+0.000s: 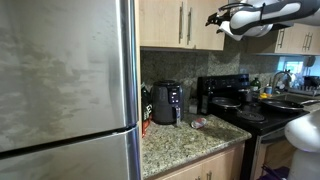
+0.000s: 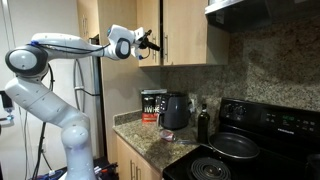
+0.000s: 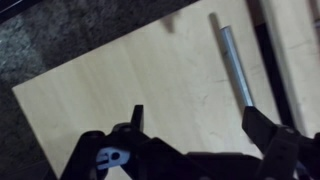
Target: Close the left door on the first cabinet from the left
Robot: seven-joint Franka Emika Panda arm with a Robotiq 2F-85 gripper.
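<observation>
The first cabinet is a light-maple wall cabinet with two silver bar handles at its centre seam. Its left door (image 1: 160,22) stands slightly ajar, with a dark gap between it and the twin right door (image 1: 203,30). In the wrist view the right door (image 3: 130,80) fills most of the frame, with its silver handle (image 3: 236,66) at the right and a dark seam beyond it. My gripper (image 3: 200,125) is open and empty, its fingers still short of the door face. It shows in both exterior views (image 1: 225,20) (image 2: 150,42).
A steel fridge (image 1: 65,80) stands beside the cabinet. Below are a granite counter (image 1: 185,140) with a black appliance (image 2: 175,110), and a black stove (image 2: 240,150) under a steel range hood (image 2: 265,12). My arm base stands by the counter (image 2: 60,120).
</observation>
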